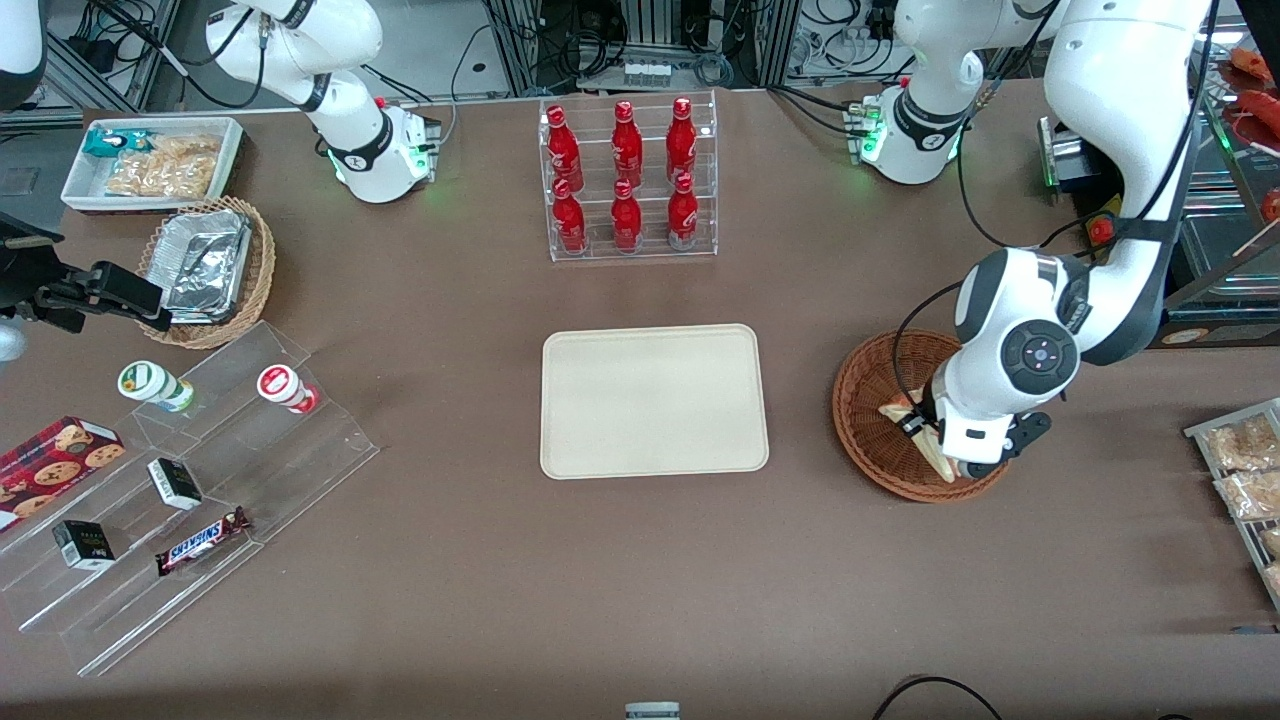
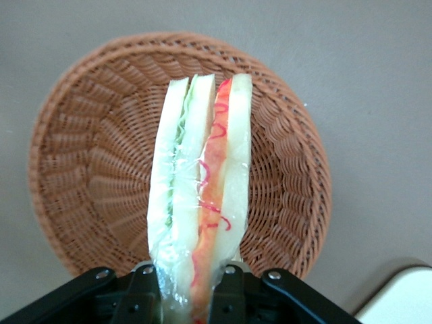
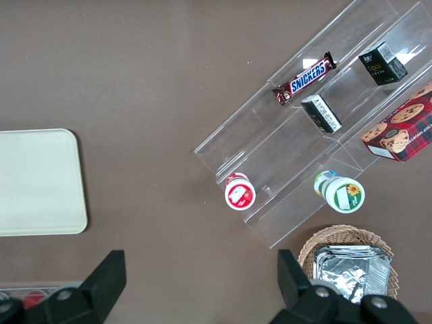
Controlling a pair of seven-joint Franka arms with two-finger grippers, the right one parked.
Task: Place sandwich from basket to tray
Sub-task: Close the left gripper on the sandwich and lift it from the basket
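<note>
The left arm's tool (image 1: 945,452) hangs over the reddish-brown woven basket (image 1: 868,420) toward the working arm's end of the brown tabletop (image 1: 640,560), and its two black fingers (image 2: 229,297) are closed on the sandwich (image 2: 199,202), pinching the wedge at its lower end. In the left wrist view the sandwich stands on edge between the fingers, wrapped in clear film, its pale bread slices showing a green layer on one side and a red-orange layer on the other, with the basket's (image 2: 88,169) woven floor spread beneath it; whether the wedge clears the weave cannot be told. From the front, only pale bits of the sandwich (image 1: 935,455) show below the arm's wrist, over the part of the basket nearer the camera. The cream-beige tray (image 1: 655,400) lies flat near the middle of the tabletop, well apart from the basket, with nothing on it; a corner of it (image 2: 398,300) also shows in the left wrist view. Farther from the camera than the tray stands a clear rack of red bottles (image 1: 627,180). Toward the parked arm's end sit a tan wicker basket of foil containers (image 1: 205,265), a white bin of snack bags (image 1: 150,162) and a clear stepped display (image 1: 200,490) carrying a Snickers bar (image 1: 203,540).
</note>
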